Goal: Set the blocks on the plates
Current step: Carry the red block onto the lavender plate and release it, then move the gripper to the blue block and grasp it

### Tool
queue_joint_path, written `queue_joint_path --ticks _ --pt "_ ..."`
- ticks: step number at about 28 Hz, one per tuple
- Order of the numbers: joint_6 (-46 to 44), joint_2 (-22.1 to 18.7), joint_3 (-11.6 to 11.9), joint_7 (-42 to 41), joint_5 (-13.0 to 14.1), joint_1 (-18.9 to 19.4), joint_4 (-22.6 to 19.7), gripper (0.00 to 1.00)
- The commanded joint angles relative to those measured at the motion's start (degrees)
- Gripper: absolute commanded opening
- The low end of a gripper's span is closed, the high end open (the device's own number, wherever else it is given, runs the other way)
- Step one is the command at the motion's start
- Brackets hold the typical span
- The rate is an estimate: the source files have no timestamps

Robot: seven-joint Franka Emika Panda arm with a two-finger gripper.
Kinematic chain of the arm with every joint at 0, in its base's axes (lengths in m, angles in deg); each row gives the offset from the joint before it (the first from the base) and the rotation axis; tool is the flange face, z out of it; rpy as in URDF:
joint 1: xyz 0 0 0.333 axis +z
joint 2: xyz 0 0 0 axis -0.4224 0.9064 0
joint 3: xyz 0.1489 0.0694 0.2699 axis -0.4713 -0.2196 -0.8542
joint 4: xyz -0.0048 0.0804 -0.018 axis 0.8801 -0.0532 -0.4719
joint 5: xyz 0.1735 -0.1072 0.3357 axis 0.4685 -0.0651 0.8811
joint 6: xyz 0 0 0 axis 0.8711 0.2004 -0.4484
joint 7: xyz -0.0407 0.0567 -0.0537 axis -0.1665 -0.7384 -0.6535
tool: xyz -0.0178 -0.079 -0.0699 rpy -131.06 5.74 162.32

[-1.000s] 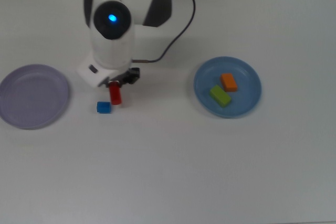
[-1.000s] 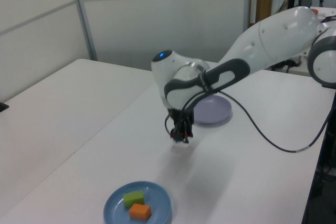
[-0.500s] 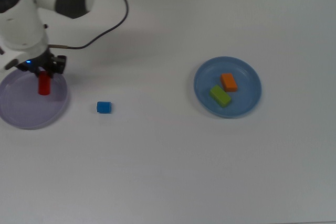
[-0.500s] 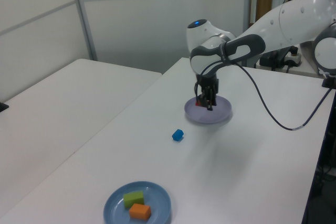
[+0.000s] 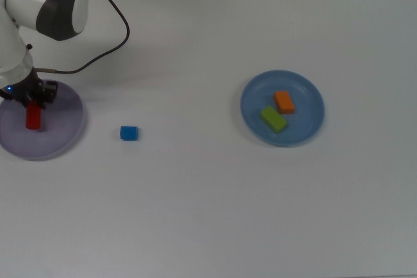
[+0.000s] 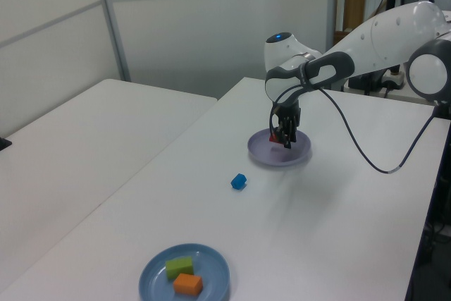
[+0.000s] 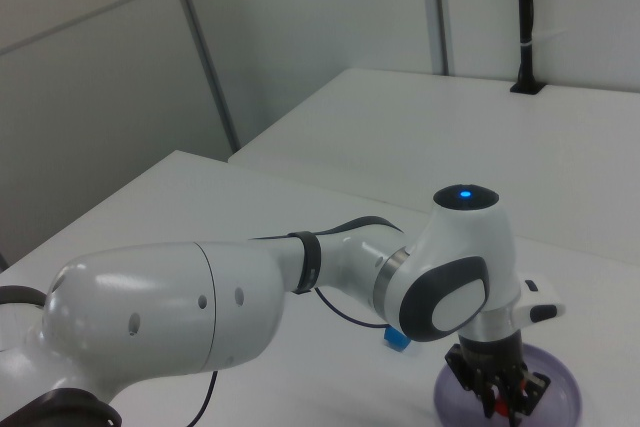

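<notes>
I am seeing the gripper hanging over the lavender plate, its fingers clenched on the red block, which is lying level between them with one end sticking out over the plate; I cannot tell whether that end is touching the plate. In the left view the gripper is pointing straight down above the same plate, with a sliver of red showing just beside the fingers. In the right view the arm's wrist is blocking most of the plate, and the gripper is showing only a trace of red at the fingertips. The blue block is lying on the bare table, off to the top view's right of the fingers and just outside the lavender plate's rim, apart from it. Well apart from the fingers, farther to the top view's right, the blue plate is holding the orange block and the green block, lying close beside each other. A black cable is trailing from the arm across the table, which is plain white. Pale panelled walls are standing behind the table in the left view.
</notes>
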Motion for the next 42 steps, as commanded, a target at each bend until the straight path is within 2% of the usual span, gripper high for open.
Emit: queue_joint_path --ticks 1,11,12,21,27,39,40,42 --pt "0.2 0.5 0.0 0.4 0.0 0.6 0.4 1.0" --pt "-0.6 0.0 -1.1 0.3 0.2 1.8 0.4 1.0" --pt "-0.7 -0.5 -1.7 0.3 0.6 2.7 0.4 1.0" --pt "-1.6 -3.5 -1.7 1.1 6.2 5.8 0.4 1.0" --pt "-3.0 -2.7 -1.7 10.9 6.6 10.0 0.3 1.0" --pt "0.8 0.4 -1.6 22.8 6.7 14.9 -1.0 1.0" --pt "1.2 0.5 -1.6 23.1 6.7 14.9 -1.2 0.97" --pt "2.8 0.7 -1.6 23.4 6.7 15.0 -1.6 0.8"
